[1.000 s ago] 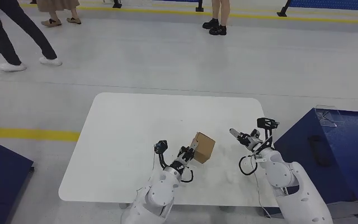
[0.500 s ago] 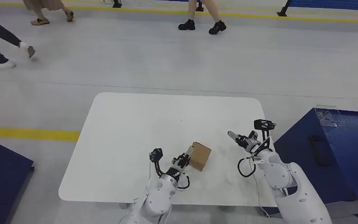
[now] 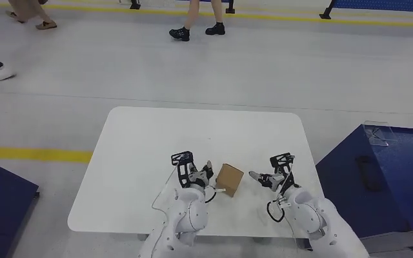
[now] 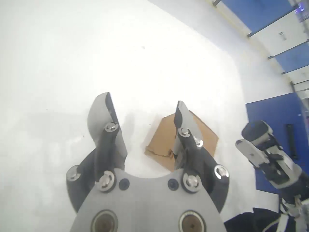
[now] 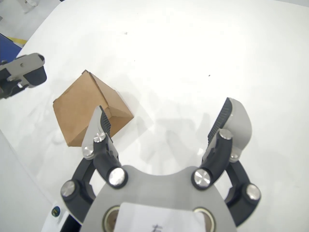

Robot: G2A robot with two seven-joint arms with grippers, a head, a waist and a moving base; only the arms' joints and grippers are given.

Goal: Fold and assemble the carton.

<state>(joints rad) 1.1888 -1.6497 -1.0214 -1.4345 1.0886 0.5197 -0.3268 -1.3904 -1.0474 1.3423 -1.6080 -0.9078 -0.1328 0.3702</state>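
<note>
Left gripper (image 4: 143,98) released box (image 3: 230,179), now near table (image 3: 161,142) front edge; right gripper (image 5: 163,104) closer; both spread, empty; folding likely done.

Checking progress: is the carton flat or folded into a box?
Folded into a box: the carton shows closed brown faces, flaps meeting on one side, and rests on the table.

Carton (image 5: 77,107): matt brown cardboard. Table (image 5: 169,37): smooth white, slight sheen.
</note>
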